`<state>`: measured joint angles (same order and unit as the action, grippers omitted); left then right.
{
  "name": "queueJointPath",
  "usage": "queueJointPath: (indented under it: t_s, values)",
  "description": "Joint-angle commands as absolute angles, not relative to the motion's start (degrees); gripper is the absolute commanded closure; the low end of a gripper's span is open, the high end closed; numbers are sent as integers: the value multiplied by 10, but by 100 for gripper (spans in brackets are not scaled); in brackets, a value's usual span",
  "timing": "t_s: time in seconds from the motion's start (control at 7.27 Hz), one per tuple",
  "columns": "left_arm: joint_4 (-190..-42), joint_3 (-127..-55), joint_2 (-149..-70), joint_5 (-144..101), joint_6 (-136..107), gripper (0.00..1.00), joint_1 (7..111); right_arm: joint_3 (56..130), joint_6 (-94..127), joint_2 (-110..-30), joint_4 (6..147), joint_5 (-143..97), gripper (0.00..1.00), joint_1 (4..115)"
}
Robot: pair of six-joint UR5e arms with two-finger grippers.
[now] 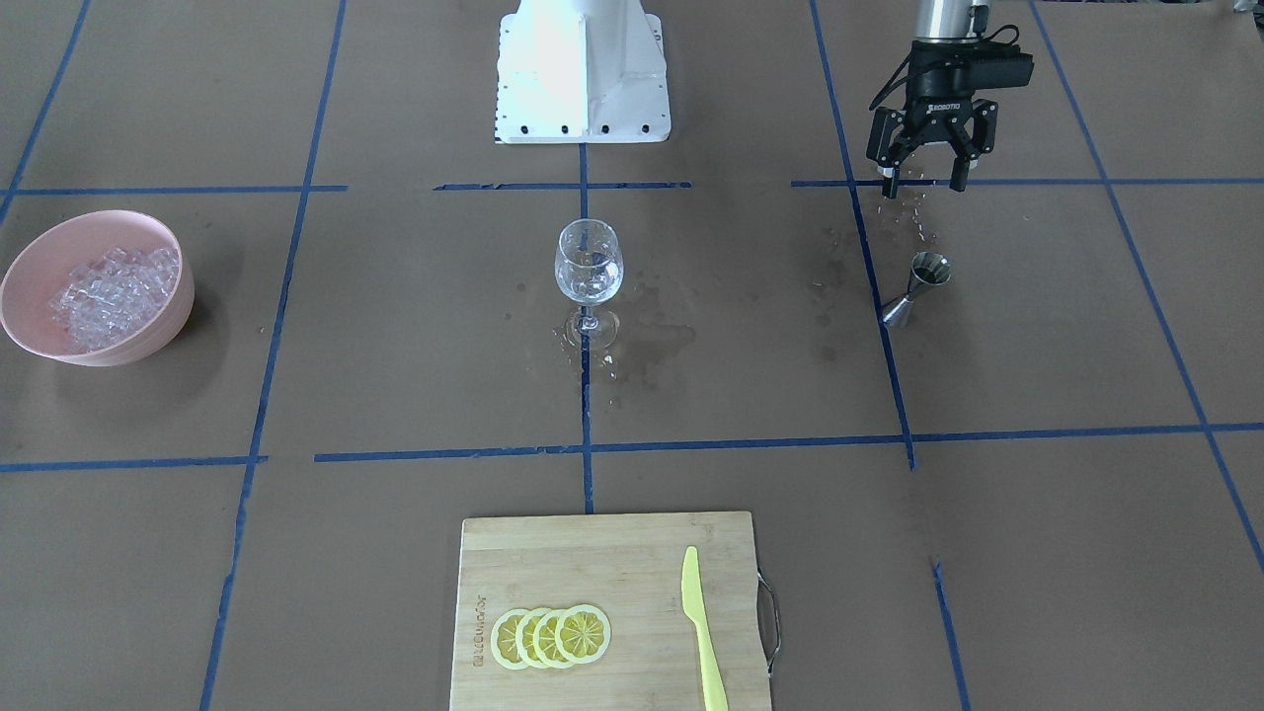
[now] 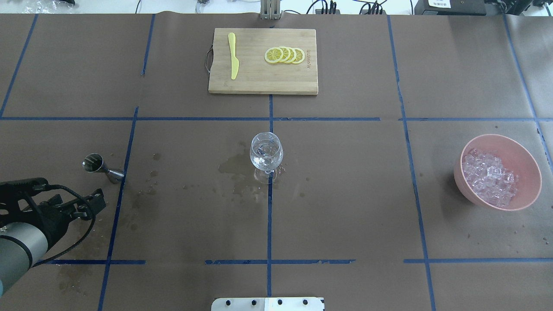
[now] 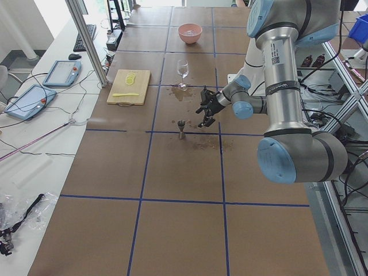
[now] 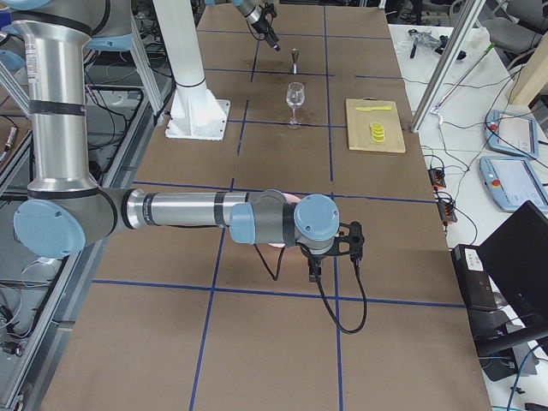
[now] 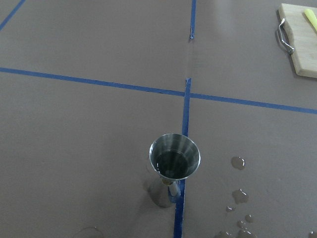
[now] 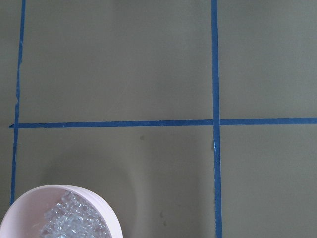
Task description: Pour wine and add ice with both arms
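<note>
Left fingers (image 1: 891,158) are spread wide with nothing between them, hanging above the desk (image 1: 1037,553) on the robot's side of the steel jigger (image 1: 918,286). The jigger stands upright with its foot on a blue tape line, apart from the fingers, and my left wrist camera looks down into its cup. Droplets (image 1: 913,212) dot the paper between fingers and jigger.

The wine glass (image 1: 589,262) stands upright in the middle of the desk, with a little clear wine (image 1: 589,286) low in its bowl and damp patches (image 1: 662,341) around its foot.

Over on the robot's right, the pink bowl (image 1: 163,331) is heaped with ice (image 1: 114,291). My right wrist camera catches it in the lower-left corner. The right arm (image 4: 180,210) reaches out high above the desk near it. The right fingers (image 4: 313,272) show only in the side view, and they are wide open.

At the far edge, a cutting board (image 1: 592,553) carries lemon slices (image 1: 551,637) and a yellow knife (image 1: 701,632).
</note>
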<state>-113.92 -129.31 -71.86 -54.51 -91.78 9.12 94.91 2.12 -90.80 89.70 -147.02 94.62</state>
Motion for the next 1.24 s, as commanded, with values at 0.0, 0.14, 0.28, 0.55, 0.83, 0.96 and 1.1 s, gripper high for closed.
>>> queueJointPath:
  t_s: [0.0, 0.14, 0.28, 0.55, 0.83, 0.96, 1.1]
  values:
    - [-1130, -1219, -778, -459, -939, 0, 83, 951, 27, -908, 897, -1470, 0, 945]
    - [-1133, -1181, -812, -437, -942, 0, 83, 951, 27, -908, 897, -1470, 0, 945]
    - [-1134, -1173, -816, -424, -942, 0, 83, 950, 27, -908, 896, -1470, 0, 945]
    - [-1188, -1156, -786, -403, -938, 0, 86, 954, 27, -908, 896, -1471, 0, 945]
    - [-1261, -1102, -780, -377, -932, 1, 84, 954, 27, -908, 896, -1471, 0, 945]
    - [-1261, -1101, -785, -368, -912, 1, 84, 953, 27, -908, 896, -1470, 0, 945]
    - [-1260, -1099, -795, -340, -875, 1, 84, 950, 27, -908, 896, -1470, 0, 945]
